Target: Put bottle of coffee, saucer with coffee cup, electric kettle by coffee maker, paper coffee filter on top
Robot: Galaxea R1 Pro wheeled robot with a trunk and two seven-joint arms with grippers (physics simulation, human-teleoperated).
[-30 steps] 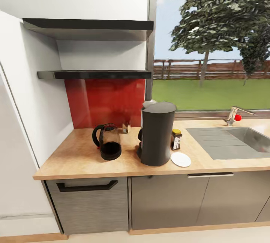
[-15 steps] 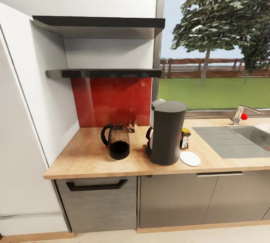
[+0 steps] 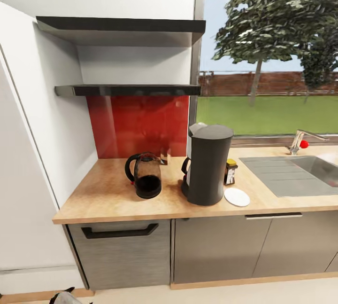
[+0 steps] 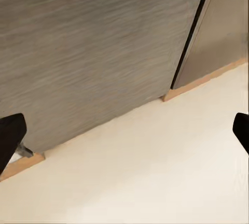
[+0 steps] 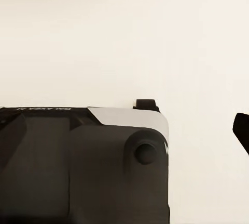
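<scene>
left pincer (image 4: 124, 138) wide open, empty, low, pointing downward

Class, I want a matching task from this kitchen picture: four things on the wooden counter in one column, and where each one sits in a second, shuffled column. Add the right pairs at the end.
Column one:
1. kettle
2. coffee maker
3. coffee bottle
4. saucer

Column two:
A. lying flat near the counter's front edge, in front of the small bottle
B. standing between the glass jug and the small bottle
C. nearest the white side wall, in front of the red back panel
D. tucked close beside the tall dark cylinder, on its sink side

Pairs: 1-C, 2-B, 3-D, 4-A
</scene>
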